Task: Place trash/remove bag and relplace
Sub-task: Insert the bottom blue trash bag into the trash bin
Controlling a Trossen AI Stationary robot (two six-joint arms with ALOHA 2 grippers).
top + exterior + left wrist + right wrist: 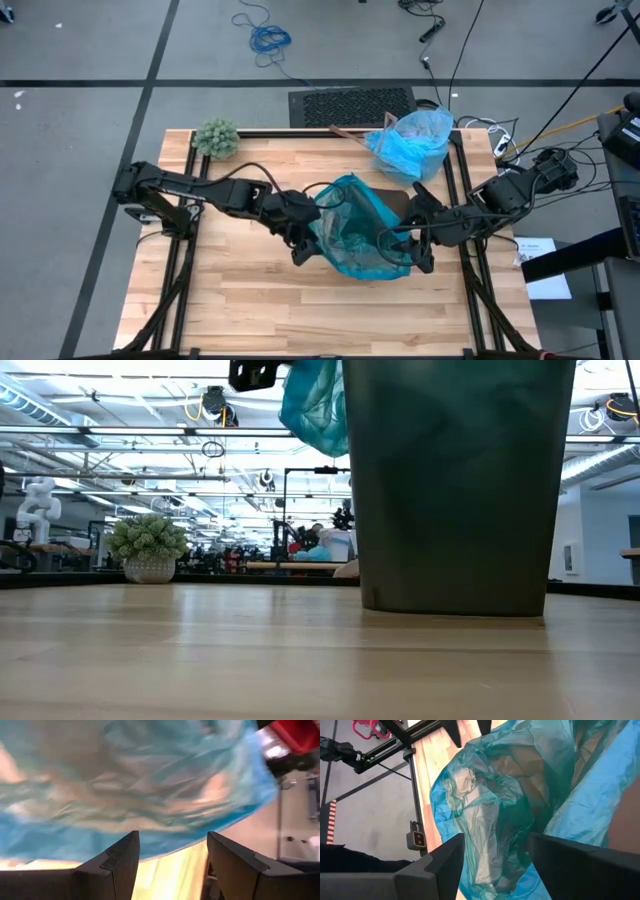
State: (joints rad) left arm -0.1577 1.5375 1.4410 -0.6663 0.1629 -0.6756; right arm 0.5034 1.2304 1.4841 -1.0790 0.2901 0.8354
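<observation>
Both grippers, left (300,243) and right (418,252), stand wide, holding nothing, the teal bag (352,232) loose between them; it could slip off the bin (455,490).

Wooden table (250,300) w/ black frame rails. At centre, a teal-green bag (355,232) spread over a dark bin, its mouth bunched and crinkly. Left gripper (303,236) sits at the bag's left edge, fingers apart — right gripper (418,240) at its right edge, fingers also apart (contact w/ the plastic can't be told on either side). Light blue bag (412,143), full and crumpled, lies near the far right corner, well apart from the bin. Green fuzzy plant (216,138) at far left edge.
</observation>
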